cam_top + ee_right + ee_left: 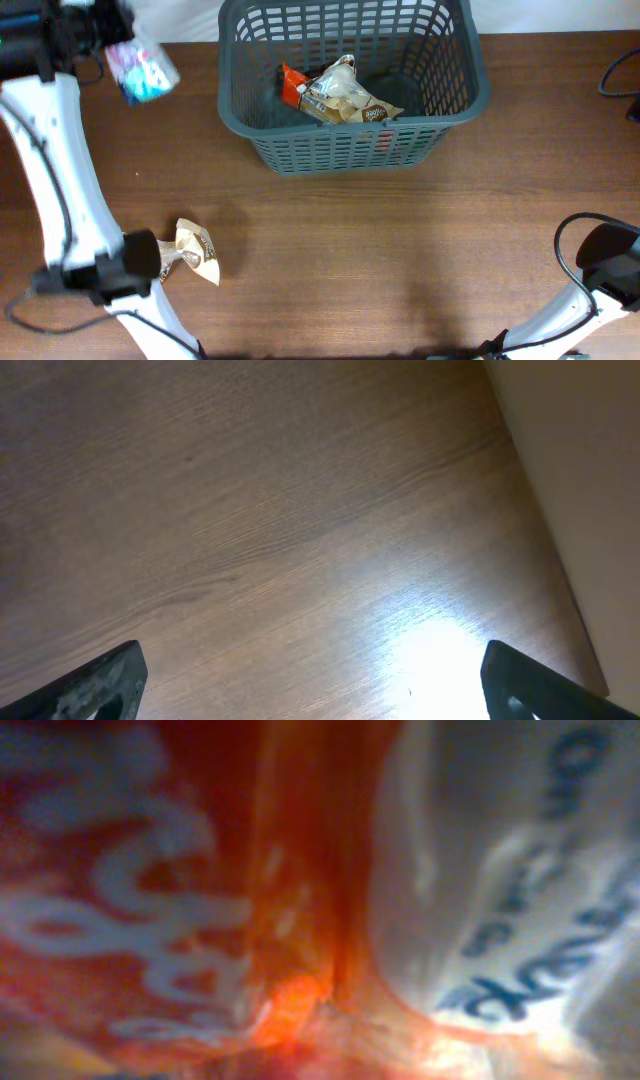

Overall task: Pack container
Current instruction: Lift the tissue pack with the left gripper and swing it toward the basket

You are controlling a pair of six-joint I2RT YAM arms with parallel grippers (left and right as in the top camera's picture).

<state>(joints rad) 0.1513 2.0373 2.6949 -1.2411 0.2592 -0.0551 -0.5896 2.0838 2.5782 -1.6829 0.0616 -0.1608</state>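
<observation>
The left gripper (118,45) is clamped on a pale snack packet (146,70) with pink and blue print, held in the air above the far-left corner of the table (400,260). The container (340,150), a dark grey slotted basket, stands at the far centre of the table, well to the right of the held packet. It already holds a heap of snack bags (345,97) with a red wrapper (292,85) at its left end.

The step in hand looks like carrying the packet over to the container. To do it well, the arm should travel right with the packet kept above the thick rim. The grip should open only once the packet hangs over the bare floor of the container, near the left wall, so it does not catch on the lattice or slide off the heap.

A tan and white packet (196,252) lies on the near-left table beside the arm's base, probably next to go in.

The left wrist view shows only a blurred close-up of wrapper, red-orange on the left and white with blue lettering on the right, with no fingers visible; the overhead view alone places the grip. The right gripper (315,690) hangs with its tips wide apart over bare wood, which only the right wrist view makes plain.
</observation>
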